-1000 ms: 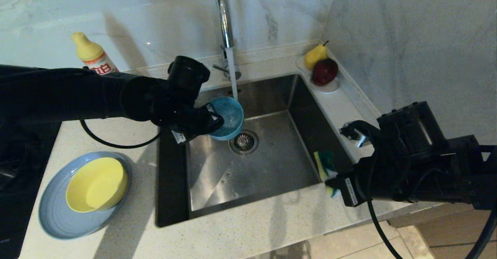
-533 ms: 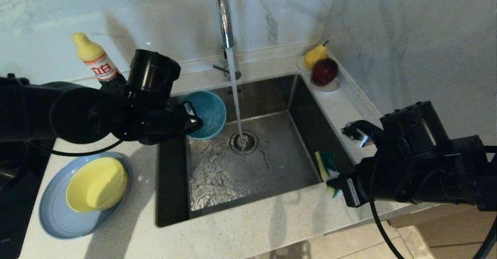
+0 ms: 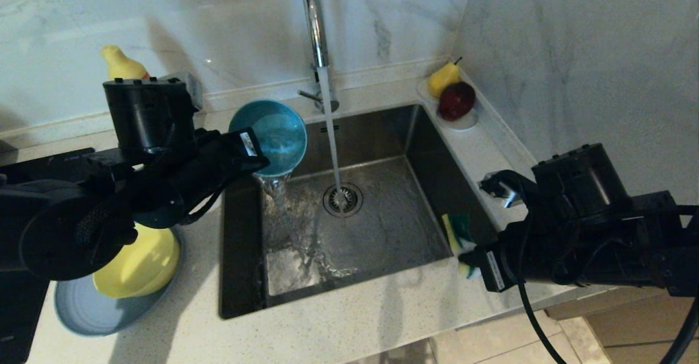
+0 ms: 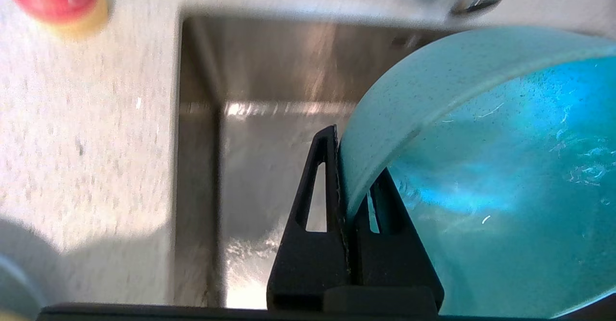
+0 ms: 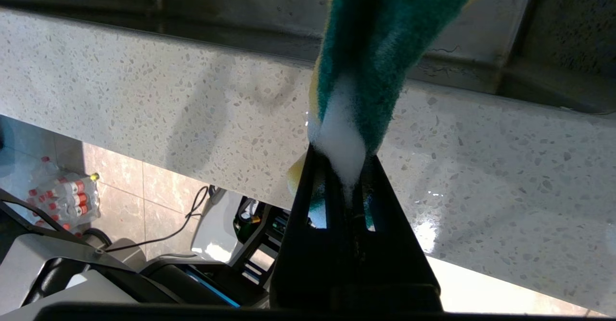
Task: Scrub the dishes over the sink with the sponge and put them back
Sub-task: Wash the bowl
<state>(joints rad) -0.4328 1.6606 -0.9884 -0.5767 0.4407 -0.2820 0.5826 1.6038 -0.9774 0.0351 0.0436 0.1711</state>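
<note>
My left gripper is shut on the rim of the teal-blue bowl, held tilted above the sink's back left corner. Water pours from the bowl into the basin. The yellow bowl sits in the grey-blue plate on the counter at the left, partly hidden by my left arm. My right gripper is shut on the yellow-and-green sponge, foamy at the jaws, over the sink's front right corner.
The chrome tap runs a stream down to the drain strainer. A yellow detergent bottle stands behind my left arm. A white saucer with a pear and a red apple sits at the back right. The counter's front edge is near.
My left arm has drawn the teal-blue bowl left and back, out of the tap stream, and tipped it, so water now spills out. The right arm has not moved.
</note>
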